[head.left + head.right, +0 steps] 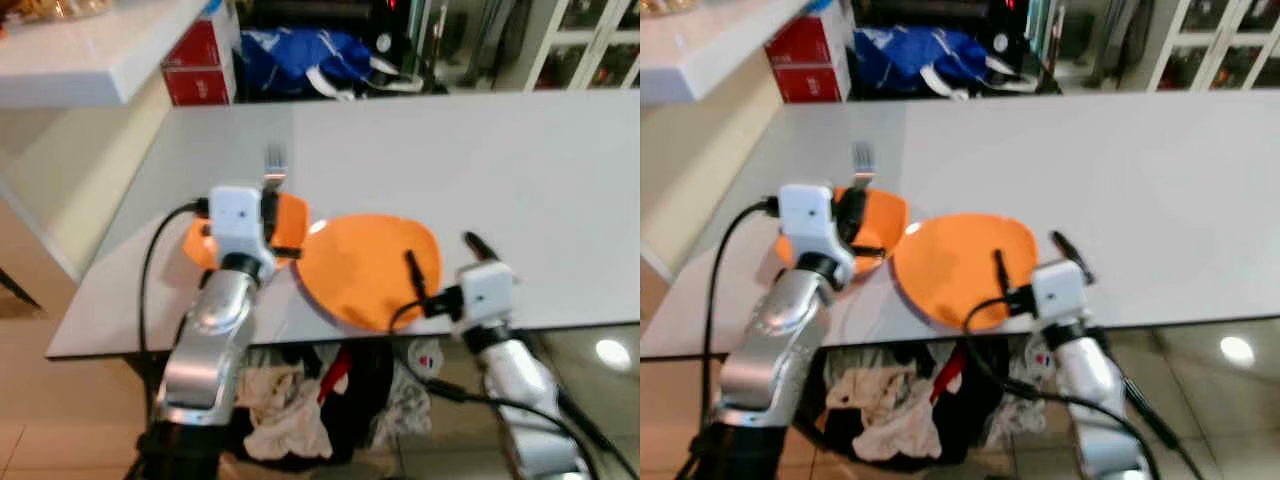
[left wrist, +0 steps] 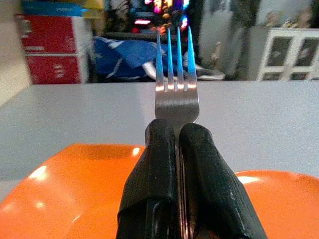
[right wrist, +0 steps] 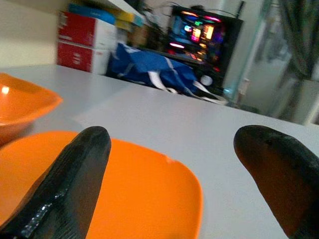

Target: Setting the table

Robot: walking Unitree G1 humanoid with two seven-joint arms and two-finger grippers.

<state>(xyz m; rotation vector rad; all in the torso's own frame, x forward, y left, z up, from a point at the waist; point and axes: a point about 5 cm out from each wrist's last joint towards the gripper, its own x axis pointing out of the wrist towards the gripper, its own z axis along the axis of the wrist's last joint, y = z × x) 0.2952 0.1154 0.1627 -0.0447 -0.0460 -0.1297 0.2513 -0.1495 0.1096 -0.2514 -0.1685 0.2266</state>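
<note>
From where I stand, the setting looks partly laid and the cutlery is what remains. On the left, the left hand has its two black fingers pressed together on a fork, tines pointing away across the tabletop; the fork hangs over an orange bowl that sits near the tabletop's front edge, and I judge it has yet to be laid down beside the dishes. Just to the right of the bowl, close enough that I cannot tell whether they touch, lies an orange plate, its near rim lying just inside the tabletop's edge, so it may want nudging inward. Further right, the right hand has its fingers spread wide, one tip over the plate's right side and the other beyond it, gripping nothing. No knife, spoon or glass is laid that I can see. As for writing, the red boxes behind the tabletop carry pale print, but it is too blurred to read.
</note>
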